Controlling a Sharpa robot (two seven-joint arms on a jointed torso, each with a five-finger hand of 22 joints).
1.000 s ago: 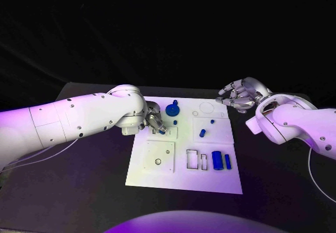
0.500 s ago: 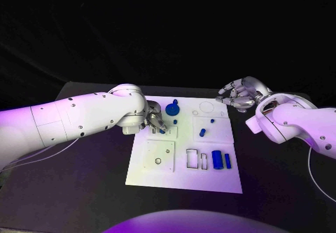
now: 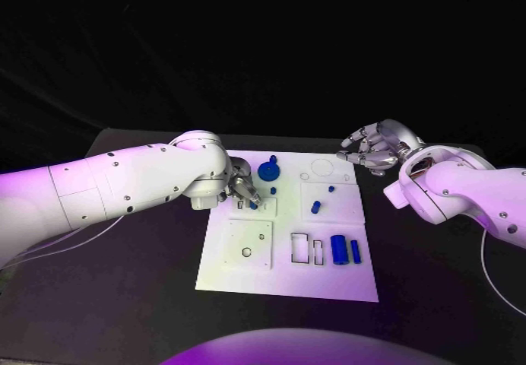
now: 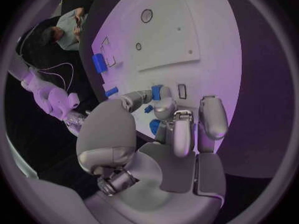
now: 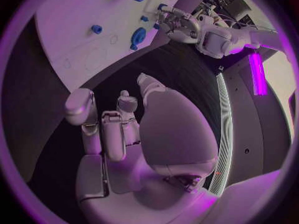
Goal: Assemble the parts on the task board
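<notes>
The white task board (image 3: 287, 274) lies in the middle of the table. My left hand (image 3: 242, 188) hovers over the board's left side and pinches a small blue part (image 3: 253, 203) between thumb and finger; the left wrist view shows that part (image 4: 157, 91) at the fingertips, just over a small rectangular slot (image 4: 182, 90). A round blue part (image 3: 270, 172), a blue peg (image 3: 315, 206) and two blue cylinders (image 3: 340, 250) sit on the board. My right hand (image 3: 376, 148) hangs off the board's far right corner, fingers loosely bent and holding nothing (image 5: 118, 124).
The board has a raised square plate (image 3: 250, 243) with a hole and two empty rectangular slots (image 3: 300, 249). The black table (image 3: 131, 251) spreads out on both sides of the board. My left arm (image 3: 121, 186) crosses the table's left part.
</notes>
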